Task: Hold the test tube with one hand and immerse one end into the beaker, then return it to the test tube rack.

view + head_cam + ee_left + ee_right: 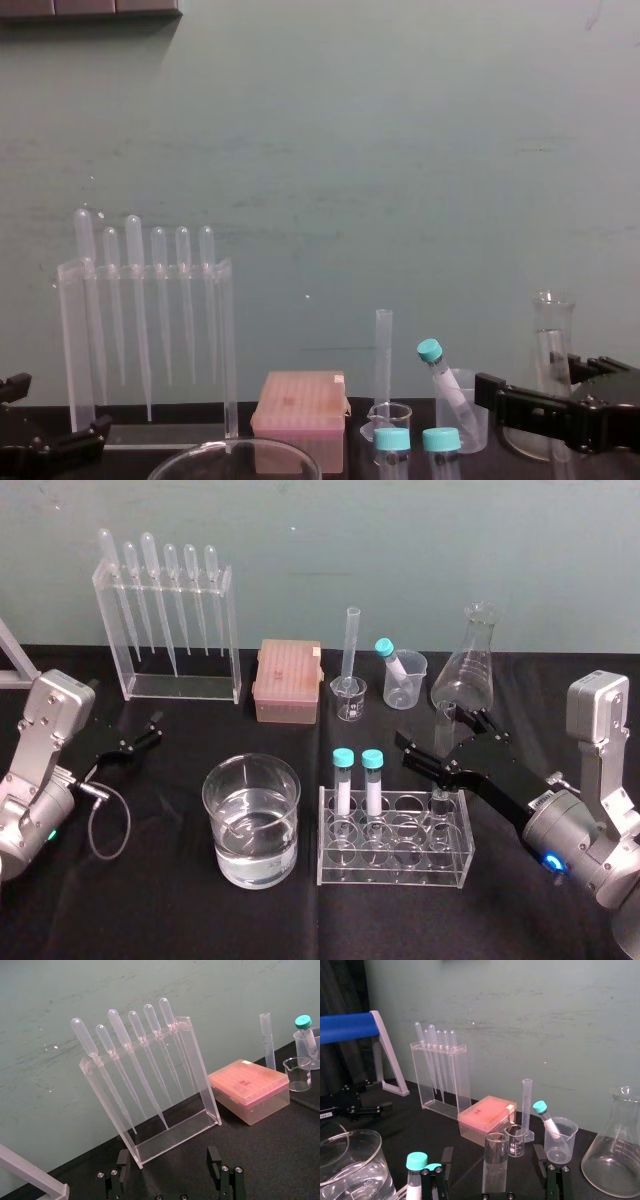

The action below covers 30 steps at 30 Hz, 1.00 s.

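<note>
My right gripper (440, 730) partly hides the test tube (495, 1155), fingers spread either side, at the rack's (395, 875) far-right corner. The beaker (251, 820), left, holds water. The left gripper (152, 730) sits spread, far left.

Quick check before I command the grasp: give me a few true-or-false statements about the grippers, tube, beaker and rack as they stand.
1. The beaker holds clear liquid. True.
2. The right gripper is shut on the test tube. False: it is open, one finger on each side of the upright tube.
3. Two teal-capped tubes stand in the rack. True.
4. The left gripper hovers above the beaker. False: it sits open off to the left, apart from it.
</note>
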Available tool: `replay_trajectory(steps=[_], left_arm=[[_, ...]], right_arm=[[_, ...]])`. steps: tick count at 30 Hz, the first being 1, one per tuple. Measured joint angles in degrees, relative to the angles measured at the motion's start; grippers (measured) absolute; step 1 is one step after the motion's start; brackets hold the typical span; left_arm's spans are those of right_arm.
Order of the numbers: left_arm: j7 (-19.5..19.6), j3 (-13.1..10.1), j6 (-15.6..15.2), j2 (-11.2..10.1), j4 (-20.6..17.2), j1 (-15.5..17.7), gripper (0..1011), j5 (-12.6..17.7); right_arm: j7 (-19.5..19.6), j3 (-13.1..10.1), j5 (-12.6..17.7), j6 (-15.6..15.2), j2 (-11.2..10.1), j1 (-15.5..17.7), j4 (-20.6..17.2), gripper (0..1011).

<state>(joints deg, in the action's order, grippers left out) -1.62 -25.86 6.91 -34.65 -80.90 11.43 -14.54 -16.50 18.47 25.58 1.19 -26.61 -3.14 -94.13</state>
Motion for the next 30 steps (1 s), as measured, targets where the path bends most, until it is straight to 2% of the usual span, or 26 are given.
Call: replay_trajectory(steps=[8,12,23,24,30], left_arm=[[0.00,0.00,0.00,0.00,0.00,0.00,1000,0.00],[0.00,0.00,0.00,0.00,0.00,0.00,1000,0.00],[0.00,0.00,0.00,0.00,0.00,0.00,1000,0.00],[0.00,0.00,0.00,0.00,0.00,0.00,1000,0.00],[0.00,0.00,0.00,0.00,0.00,0.00,1000,0.00]], right_arm=[[0.01,0.06,0.03,0.03,-0.04,-0.03,-0.01,997],[0.04,0.09,0.05,0.05,-0.06,-0.05,-0.03,930],[0.04,0.13,0.08,0.12,-0.10,-0.06,-0.07,628],[0.04,0.12,0.08,0.11,-0.10,-0.06,-0.07,569],[0.04,0.13,0.08,0.12,-0.10,-0.06,-0.07,392]])
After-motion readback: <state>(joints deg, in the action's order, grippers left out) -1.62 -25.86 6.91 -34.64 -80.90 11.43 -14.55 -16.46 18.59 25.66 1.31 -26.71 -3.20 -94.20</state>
